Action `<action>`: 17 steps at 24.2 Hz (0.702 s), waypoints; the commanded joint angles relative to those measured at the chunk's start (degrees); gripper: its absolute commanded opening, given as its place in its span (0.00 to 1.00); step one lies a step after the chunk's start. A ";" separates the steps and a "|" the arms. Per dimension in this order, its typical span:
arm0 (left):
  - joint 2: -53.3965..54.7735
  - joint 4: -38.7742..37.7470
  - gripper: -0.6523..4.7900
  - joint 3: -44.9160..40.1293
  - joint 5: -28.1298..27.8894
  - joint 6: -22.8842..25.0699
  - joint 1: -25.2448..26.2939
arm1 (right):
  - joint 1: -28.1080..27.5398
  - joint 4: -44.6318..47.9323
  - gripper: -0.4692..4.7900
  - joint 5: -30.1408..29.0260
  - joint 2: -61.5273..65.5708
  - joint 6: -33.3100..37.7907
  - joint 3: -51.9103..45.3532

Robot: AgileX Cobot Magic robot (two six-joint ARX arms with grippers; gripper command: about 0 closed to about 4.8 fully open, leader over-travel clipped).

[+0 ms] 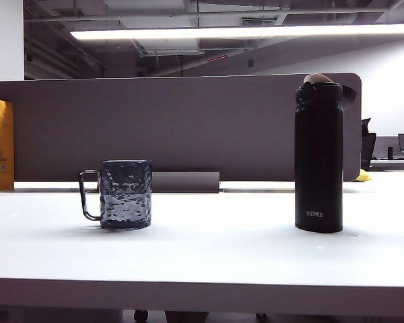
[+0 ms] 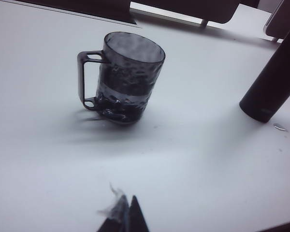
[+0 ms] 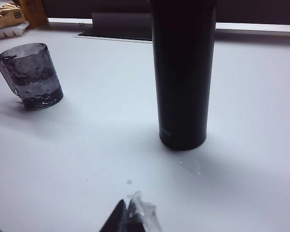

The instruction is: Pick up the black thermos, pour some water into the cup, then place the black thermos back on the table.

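1. The black thermos (image 1: 318, 156) is seen standing upright on the table (image 1: 209, 252), on the right of the exterior view, with its flip lid raised and the beige inner cap showing at the top.
2. The cup (image 1: 124, 194) is seen standing upright on the left of the same view, well apart from the thermos, its handle turned away from it.
3. In both wrist views a paler band is noted across the lower half of the cup (image 2: 129, 79), which may be a water line; this cannot be told for certain through the dimpled glass.
4. A few small wet-looking marks are seen on the table just beside the thermos base (image 3: 183, 72) in the right wrist view.
5. The left gripper (image 2: 124, 217) is seen low at the near side of the table, facing the cup, with its jaws clenched together on nothing; a scrap of clear film is stuck at its tip.
6. The right gripper (image 3: 130, 217) is seen near the front of the table, facing the thermos, with its jaws likewise pressed together and empty.
7. Neither gripper is visible in the exterior view.
8. The step in hand is judged from this to be either the very start or the very end of the task; which of the 2 it is cannot be settled.
9. If the pour is yet to be made, the right jaws would need to be spread wider than the thermos body and brought around its middle.
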 commanded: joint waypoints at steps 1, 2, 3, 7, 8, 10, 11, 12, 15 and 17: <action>-0.70 0.46 0.12 0.09 -0.13 0.07 1.05 | -1.79 0.55 0.09 -0.20 0.00 0.13 -0.28; -0.74 0.44 0.12 0.09 -0.15 0.07 1.84 | -2.69 0.52 0.09 -0.17 0.00 0.15 -0.28; -0.72 0.35 0.12 0.09 -0.15 0.07 3.17 | -3.93 0.52 0.09 -0.17 0.00 0.15 -0.28; -0.81 0.35 0.12 0.09 -0.17 0.07 9.97 | -9.81 0.52 0.09 -0.37 0.00 0.13 -0.28; -0.81 0.35 0.12 0.09 -0.15 0.07 11.69 | -11.32 0.52 0.09 -0.37 0.00 0.13 -0.28; -0.90 0.33 0.12 0.07 -0.20 0.07 15.72 | -14.78 0.52 0.09 -0.37 0.00 0.13 -0.28; -1.16 0.31 0.12 0.07 -0.22 0.07 17.53 | -16.26 0.52 0.09 -0.37 0.00 0.13 -0.28; -1.62 0.31 0.12 0.07 -0.20 0.07 19.65 | -18.05 0.52 0.09 -0.35 0.00 0.13 -0.28; -4.26 0.07 0.12 0.07 -0.24 0.04 24.87 | -21.68 0.52 0.09 -0.26 0.00 0.13 -0.28; -4.20 1.20 0.12 0.07 -0.74 0.07 27.26 | -22.32 0.52 0.09 0.57 0.00 0.07 -0.28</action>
